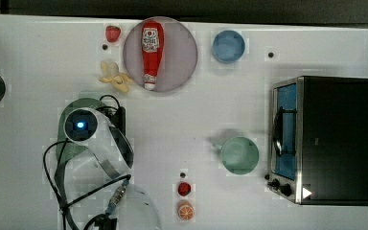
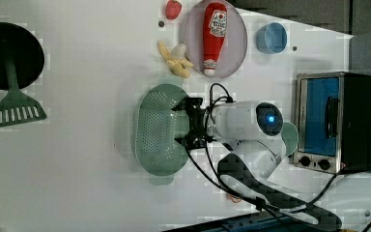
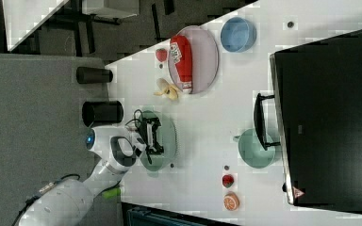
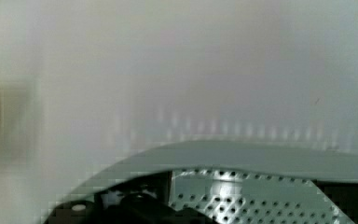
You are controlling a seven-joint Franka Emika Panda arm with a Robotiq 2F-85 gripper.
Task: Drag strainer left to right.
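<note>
Drag under way by the look of it: strainer (image 2: 157, 130) at the top view's left end of the table (image 2: 87, 159), gripper (image 2: 189, 123) above it, fingers released, holding nothing.

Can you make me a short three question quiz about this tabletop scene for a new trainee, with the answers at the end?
1. True or false: the ketchup bottle lies on the purplish plate.
2. Which thing is the gripper over? A) the blue cup B) the strainer C) the toaster oven
3. Fill in: in the top view, the peeled banana lies just to the plate's ____.

Key
1. True. The bottle rests across the plate.
2. B. In the left view the gripper, jaws open, sits over the strainer's perforated basin.
3. Left, between the plate and the strainer.
</note>
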